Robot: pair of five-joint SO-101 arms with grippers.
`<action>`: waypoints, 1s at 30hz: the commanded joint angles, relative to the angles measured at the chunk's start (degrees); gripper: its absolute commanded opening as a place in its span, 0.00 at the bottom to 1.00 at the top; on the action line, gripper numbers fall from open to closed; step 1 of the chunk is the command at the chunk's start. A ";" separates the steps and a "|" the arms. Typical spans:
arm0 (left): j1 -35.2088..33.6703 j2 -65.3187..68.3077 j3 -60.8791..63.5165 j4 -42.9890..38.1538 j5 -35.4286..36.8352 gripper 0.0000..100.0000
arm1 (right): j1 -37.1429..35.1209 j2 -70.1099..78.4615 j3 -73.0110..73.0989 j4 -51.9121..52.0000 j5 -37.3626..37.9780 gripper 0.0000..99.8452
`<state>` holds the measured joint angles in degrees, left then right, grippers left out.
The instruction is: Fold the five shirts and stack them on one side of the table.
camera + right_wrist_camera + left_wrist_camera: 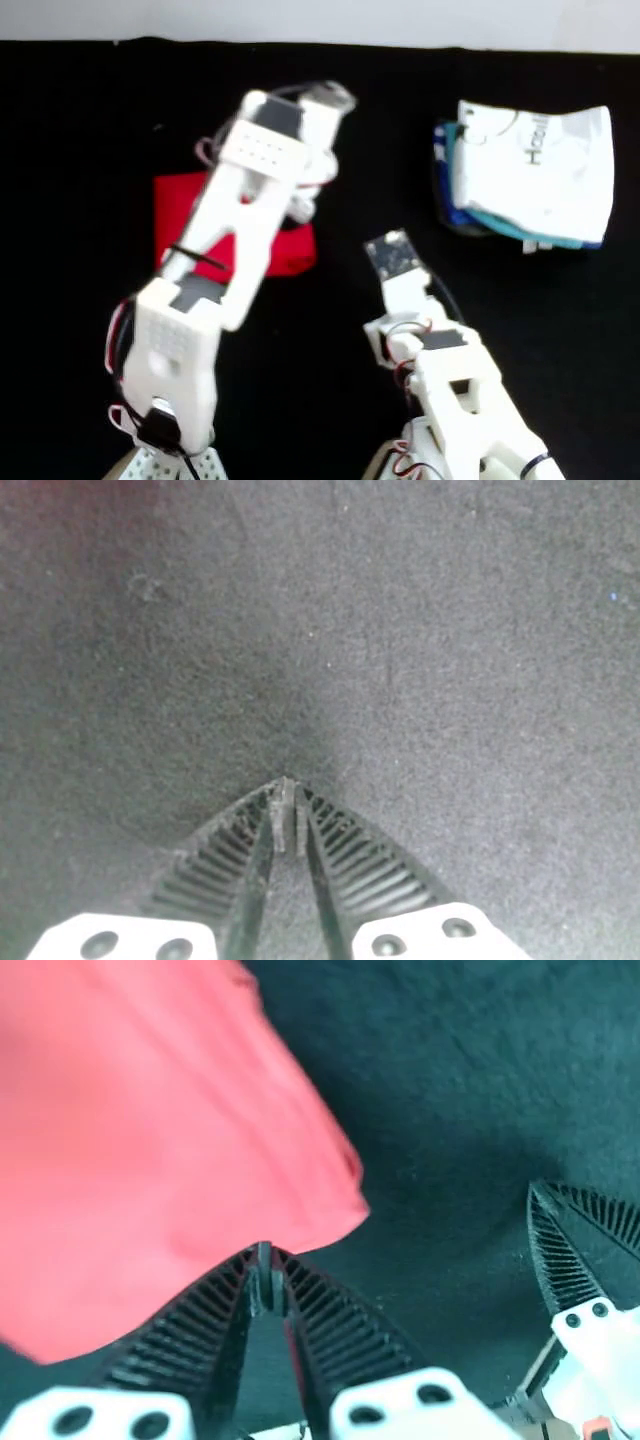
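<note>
so, where we stand: the stack (535,175) of folded shirts sits on the far right of the table (90,120), white on top with teal and blue edges beneath. we judge the red shirt (183,208) to be the one left to deal with.
red shirt: it lies on the left half of the table, well apart from the stack and partly under our left arm. its long axis runs side to side across the table, slightly tilted.
left gripper (265,1260): the fingers are pressed together right at the shirt's edge, near a corner. a thin red sliver shows between them, so we judge it is pinching the fabric, though only shallowly.
right gripper (287,802): the fingers are pressed together on nothing, low over bare black cloth near the shirt's right edge. both fingers show in the left wrist view, apart from the shirt.
relation that matters: the stack lies to the right of the pinched edge, roughly along the shirt's long axis. the right arm stands between shirt and stack and is the nearer to the stack.
next move, as we judge it: we draw the shirt rightward along that axis, with the right arm either clearing the path or taking over.
risk: the shallow pinch could slip, and a dragged shirt could bunch against the right arm.
</note>
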<state>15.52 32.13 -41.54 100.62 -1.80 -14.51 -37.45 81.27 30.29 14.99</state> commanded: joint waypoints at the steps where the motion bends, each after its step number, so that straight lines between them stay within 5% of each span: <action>1: -3.03 -2.51 -1.19 0.62 0.44 0.01 | 1.45 -0.13 0.31 -1.01 -0.44 0.01; 17: 3.74 9.27 -0.84 0.79 0.70 0.01 | 1.45 -0.13 0.31 -1.01 -0.44 0.01; 25: -5.41 -6.46 0.13 1.05 0.44 0.01 | 1.45 -0.13 0.40 -1.71 -0.44 0.01; 30: -14.20 -16.92 11.21 1.05 0.18 0.01 | 1.63 -0.13 0.22 -1.71 -3.25 0.01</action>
<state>5.76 23.16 -35.65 100.70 -1.80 -14.51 -37.45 81.27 29.85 14.02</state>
